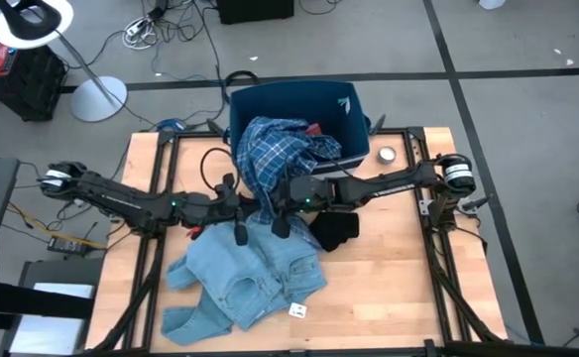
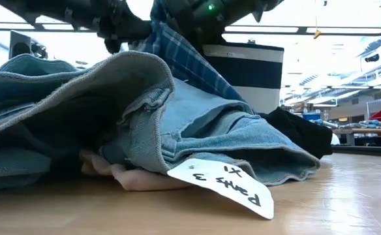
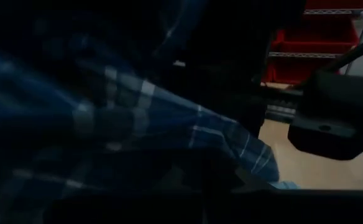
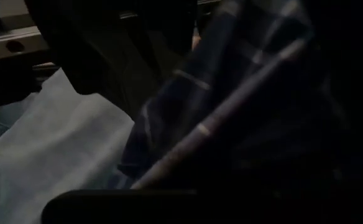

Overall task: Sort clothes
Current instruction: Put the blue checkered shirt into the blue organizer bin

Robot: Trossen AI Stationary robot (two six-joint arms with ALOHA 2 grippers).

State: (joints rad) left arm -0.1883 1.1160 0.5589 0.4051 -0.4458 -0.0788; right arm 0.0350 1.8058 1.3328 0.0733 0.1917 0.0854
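In the high view both arms meet near the middle of the frame, just below centre, where the plaid shirt [image 1: 275, 149] drapes from the navy bin [image 1: 349, 104] at top centre down over the bin's front wall toward the desk [image 1: 399, 278]. The left pincer [image 1: 238, 210] reaches in from the left and the right pincer [image 1: 278, 206] from the right, both at the shirt's lower hem. Each wrist view is filled with dark plaid cloth pressed close to the lens, so the shirt seems to lie in or against both pincers, and both pairs of fingers are clamped on it. Below them, in the lower centre of the high view, the light blue denim [image 1: 245, 273] lies spread on the desk with a white paper tag [image 1: 297, 310] at its lower right edge; the low view shows that tag in the foreground and a pale pink piece [image 2: 135, 176] tucked under the denim. A black garment [image 1: 334, 231] lies just right of the denim, touching it. The main risk, as I judge it, is that the shirt is only half in the bin: if either hold lets go, its hanging weight could pull the rest out onto the denim. The two arms are also very close and could knock together, or a pincer could snag the denim beneath and drag it along.
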